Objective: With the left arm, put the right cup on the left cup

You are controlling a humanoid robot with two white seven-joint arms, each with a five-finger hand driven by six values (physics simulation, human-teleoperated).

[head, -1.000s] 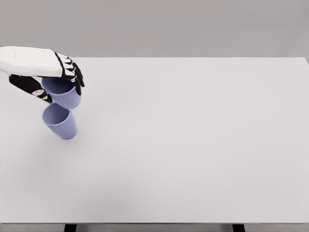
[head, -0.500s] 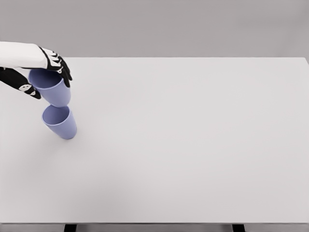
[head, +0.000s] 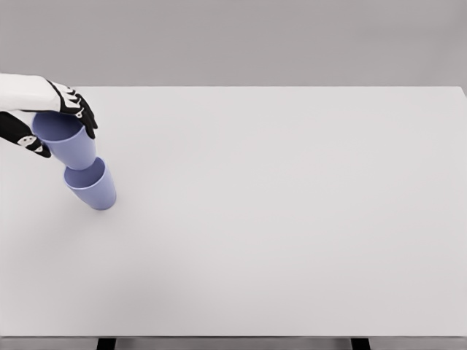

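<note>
Two blue-violet cups show at the left of the white table [head: 292,219]. One cup [head: 93,188] stands upright on the table. The other cup [head: 67,140] hangs tilted just above and to the left of it, its base at the standing cup's rim. My left hand [head: 55,120] comes in from the left edge and is shut on the upper cup, black fingers over its far rim and thumb on the near side. The right arm is out of view.
Only the table's far edge, near edge and right edge [head: 461,95] and its dark legs at the bottom border show besides the cups.
My left hand has carried the held cup leftward and slightly down, from above the standing cup to its upper left. The standing cup has not moved.
</note>
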